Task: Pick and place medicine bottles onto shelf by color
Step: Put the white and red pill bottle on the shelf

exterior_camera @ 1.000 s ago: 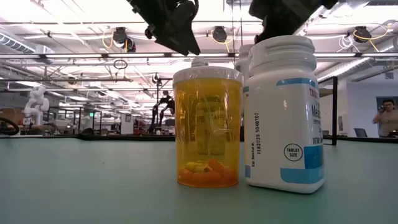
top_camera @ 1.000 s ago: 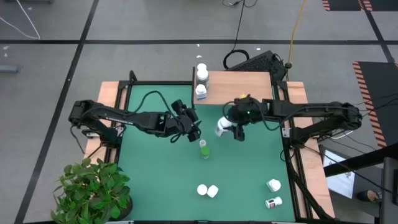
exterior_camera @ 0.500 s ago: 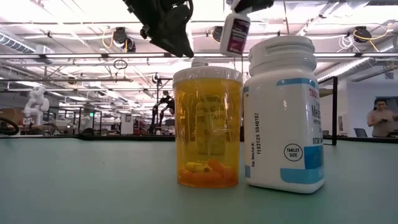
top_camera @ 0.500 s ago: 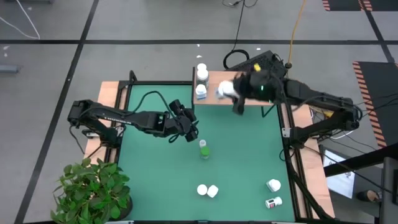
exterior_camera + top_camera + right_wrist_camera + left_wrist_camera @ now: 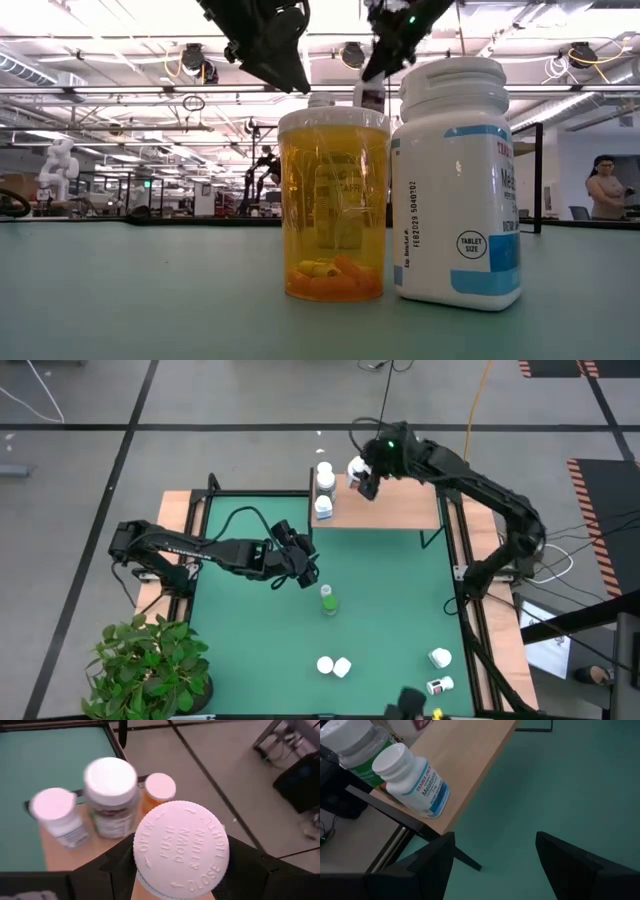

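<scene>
Green table, wooden shelf point(image 5: 400, 505) at its far edge: my right gripper point(image 5: 362, 472), closed on a white-capped bottle point(image 5: 356, 468), hangs above it, so I lower straight, probably just beside the standing bottles point(image 5: 324, 490); left gripper point(image 5: 308, 570) open, empty.

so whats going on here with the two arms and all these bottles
The right gripper holds a white-capped bottle over the wooden shelf, beside the bottles already standing at its left end. The left gripper hangs open and empty above the green mat, near the green bottle. More bottles wait near the front edge.
</scene>
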`<action>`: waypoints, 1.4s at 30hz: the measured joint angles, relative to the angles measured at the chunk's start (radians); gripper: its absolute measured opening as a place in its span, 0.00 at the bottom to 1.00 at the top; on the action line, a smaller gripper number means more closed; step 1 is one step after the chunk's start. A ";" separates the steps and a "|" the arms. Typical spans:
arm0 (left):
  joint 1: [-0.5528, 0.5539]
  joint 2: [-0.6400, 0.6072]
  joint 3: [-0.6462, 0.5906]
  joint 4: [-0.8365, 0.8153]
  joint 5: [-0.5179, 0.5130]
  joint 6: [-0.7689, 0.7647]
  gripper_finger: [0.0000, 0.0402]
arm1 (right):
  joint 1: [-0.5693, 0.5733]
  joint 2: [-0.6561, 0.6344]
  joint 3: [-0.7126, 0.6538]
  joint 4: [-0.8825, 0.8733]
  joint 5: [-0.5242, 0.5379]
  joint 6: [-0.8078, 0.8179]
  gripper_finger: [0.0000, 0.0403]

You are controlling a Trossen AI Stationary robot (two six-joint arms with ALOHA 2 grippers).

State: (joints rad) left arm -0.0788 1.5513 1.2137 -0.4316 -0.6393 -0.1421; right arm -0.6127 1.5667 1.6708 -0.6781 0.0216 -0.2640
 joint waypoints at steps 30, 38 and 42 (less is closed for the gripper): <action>0.000 0.000 0.000 0.009 0.002 -0.011 0.70 | -0.114 0.115 0.070 -0.067 -0.208 0.064 0.62; 0.000 0.000 0.000 0.009 0.012 -0.011 0.70 | -0.114 0.115 0.043 -0.038 -0.208 0.051 0.67; 0.000 0.000 0.000 0.009 0.013 -0.012 0.70 | -0.114 0.115 0.026 -0.017 -0.205 0.053 0.70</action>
State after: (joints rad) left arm -0.0788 1.5517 1.2137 -0.4229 -0.6266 -0.1539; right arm -0.7269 1.6817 1.6970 -0.6956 -0.1837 -0.2108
